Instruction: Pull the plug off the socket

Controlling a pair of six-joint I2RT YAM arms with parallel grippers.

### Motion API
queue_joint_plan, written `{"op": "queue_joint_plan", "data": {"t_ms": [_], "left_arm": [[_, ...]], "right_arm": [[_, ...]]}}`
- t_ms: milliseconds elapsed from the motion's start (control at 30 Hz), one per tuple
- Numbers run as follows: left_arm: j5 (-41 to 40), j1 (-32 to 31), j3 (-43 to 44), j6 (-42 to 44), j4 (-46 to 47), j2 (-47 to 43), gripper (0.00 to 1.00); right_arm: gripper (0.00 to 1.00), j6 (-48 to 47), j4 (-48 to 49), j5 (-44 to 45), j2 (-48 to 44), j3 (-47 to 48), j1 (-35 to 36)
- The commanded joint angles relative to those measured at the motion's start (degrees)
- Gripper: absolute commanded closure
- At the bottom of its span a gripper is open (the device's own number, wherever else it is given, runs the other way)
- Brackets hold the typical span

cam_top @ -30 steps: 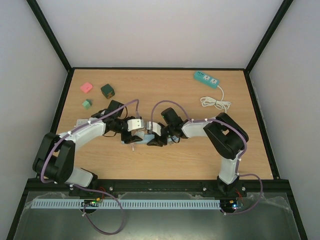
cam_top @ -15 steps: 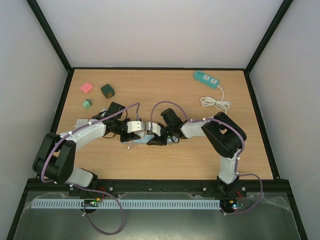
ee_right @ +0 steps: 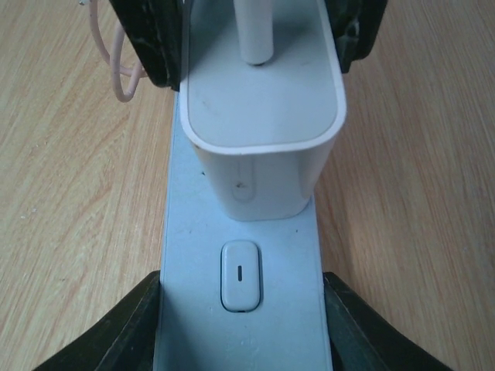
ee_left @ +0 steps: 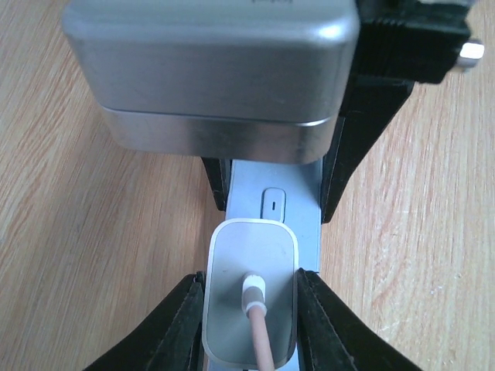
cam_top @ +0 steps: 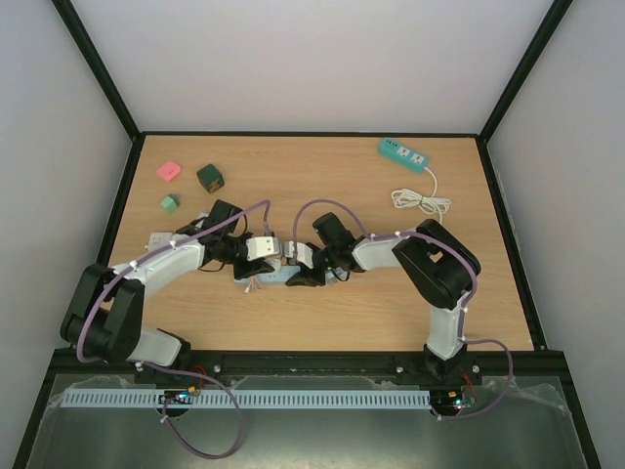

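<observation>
Your left tool [ee_left: 251, 280] pinches the plug [ee_left: 232, 270] by its sides; the plug sits seated in the socket strip [ee_right: 290, 259], just beside its switch [ee_left: 274, 202]; your right tool [ee_right: 242, 284] clamps the strip's long edges; the pull should run straight off the strip's face.

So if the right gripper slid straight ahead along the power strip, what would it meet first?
The white plug, standing in the power strip just past the switch. The right gripper straddles the strip, so its fingers might instead reach the left gripper's fingers flanking that plug.
</observation>
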Motion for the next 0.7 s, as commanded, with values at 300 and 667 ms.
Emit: {"op": "queue_joint_plan", "data": {"t_ms": [300, 667], "left_arm": [[12.57, 1.36, -0.23, -3.14, 0.64, -4.19, 0.80], [9.14, -0.28, -3.16, 3.07, 0.77, -8.99, 0.81]], "right_arm": [[0.98, -0.18, -2.58, 4.36, 2.68, -0.63, 0.18], [0.98, 0.50, -3.11, 5.48, 3.56, 0.08, 0.02]]}}
